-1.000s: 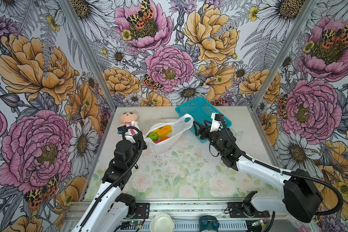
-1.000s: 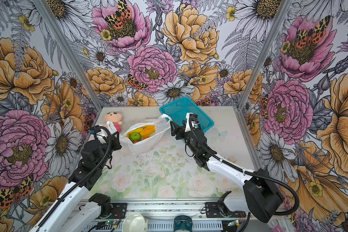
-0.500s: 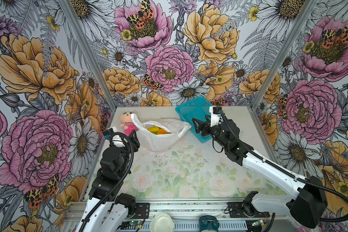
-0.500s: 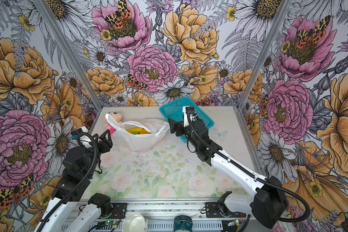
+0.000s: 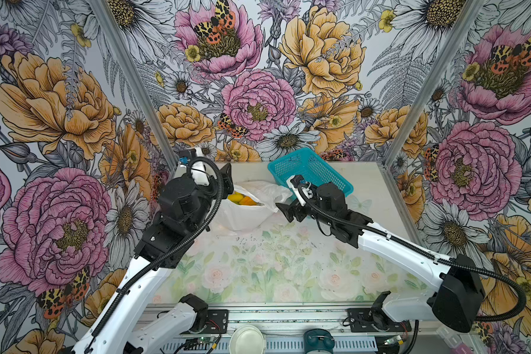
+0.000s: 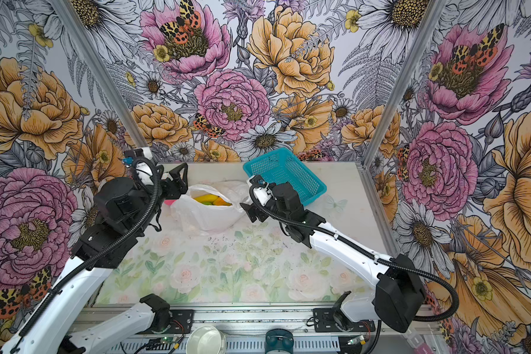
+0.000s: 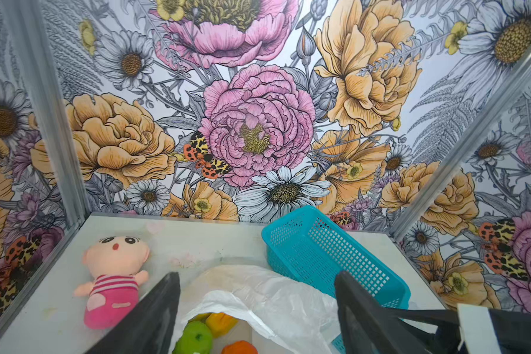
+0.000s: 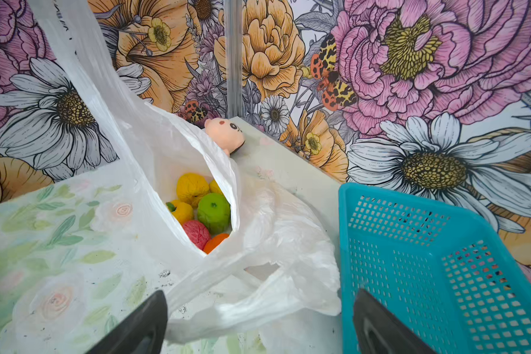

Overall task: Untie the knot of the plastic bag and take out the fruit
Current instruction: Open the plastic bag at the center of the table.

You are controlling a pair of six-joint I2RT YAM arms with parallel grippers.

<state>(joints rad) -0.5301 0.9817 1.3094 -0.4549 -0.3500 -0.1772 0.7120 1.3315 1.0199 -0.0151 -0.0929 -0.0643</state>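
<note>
The white plastic bag (image 5: 247,211) (image 6: 207,213) lies at the back of the table with its mouth gaping. The knot is out of view; a loose loop handle (image 8: 227,275) stands up off the mat. Fruit shows inside: yellow (image 8: 192,187), green (image 8: 213,211), pink-red (image 8: 196,233) and orange (image 8: 215,242). My left gripper (image 5: 227,180) (image 7: 258,306) hangs open over the bag's left rim, holding nothing. My right gripper (image 5: 285,211) (image 8: 258,325) is open at the bag's right side, its fingers either side of the loose handle without pinching it. A strip of bag (image 8: 74,61) rises out of the right wrist view.
A teal mesh basket (image 5: 310,171) (image 8: 426,260) stands empty just right of the bag, close behind my right gripper. A pink plush doll (image 7: 114,275) lies in the back left corner, beside the bag. Flowered walls close in the left, back and right.
My left gripper has opened and let go of the bag, then swung up over its left rim. The bag's mouth has narrowed. My right gripper has opened further.
</note>
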